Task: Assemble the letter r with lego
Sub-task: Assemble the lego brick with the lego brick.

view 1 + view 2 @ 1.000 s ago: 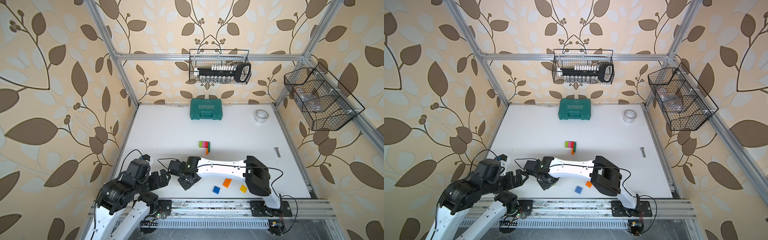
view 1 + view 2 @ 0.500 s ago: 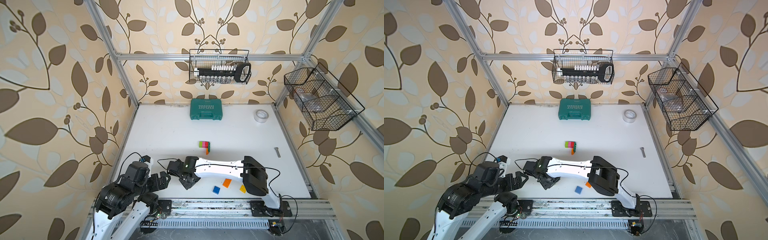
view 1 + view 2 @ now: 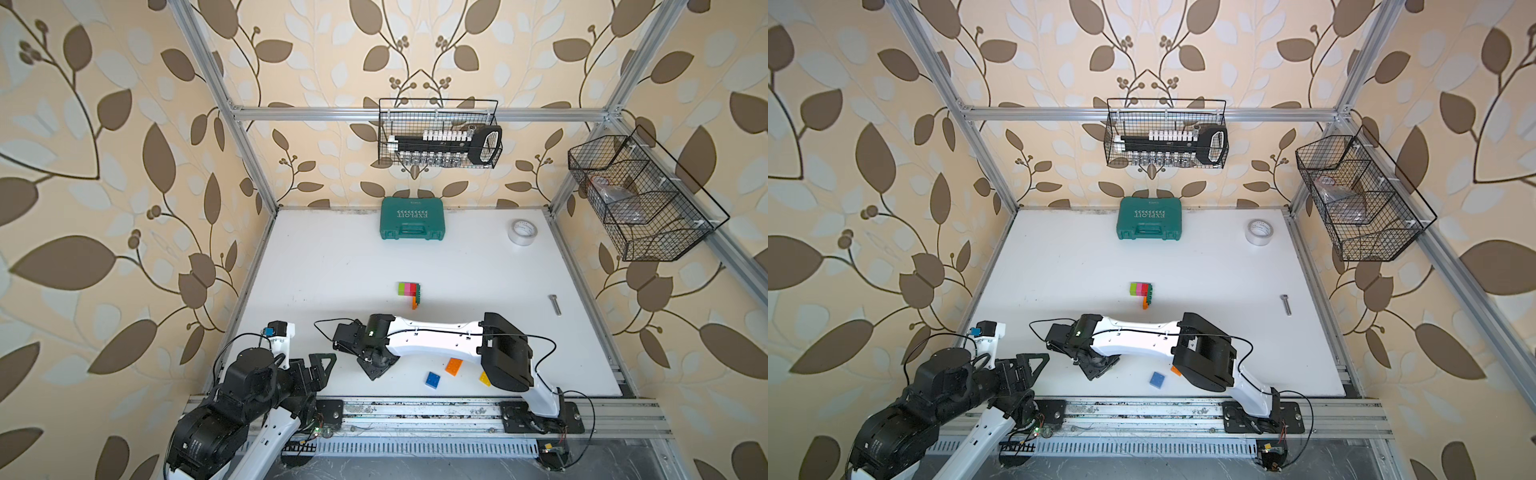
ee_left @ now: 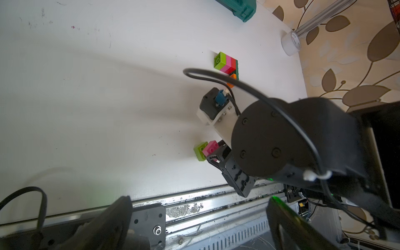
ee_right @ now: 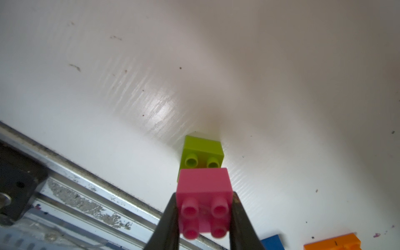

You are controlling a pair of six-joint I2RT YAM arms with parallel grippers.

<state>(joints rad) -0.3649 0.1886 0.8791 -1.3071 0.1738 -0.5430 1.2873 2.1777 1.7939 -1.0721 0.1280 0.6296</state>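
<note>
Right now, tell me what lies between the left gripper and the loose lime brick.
Between left gripper and lime brick, the left wrist view shows only front rail and bare table.

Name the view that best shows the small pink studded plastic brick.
The right wrist view: the small pink studded plastic brick sits close up, studs clear, between the right gripper's fingers. The left wrist view shows it small; both top views hide it under that gripper.
</note>
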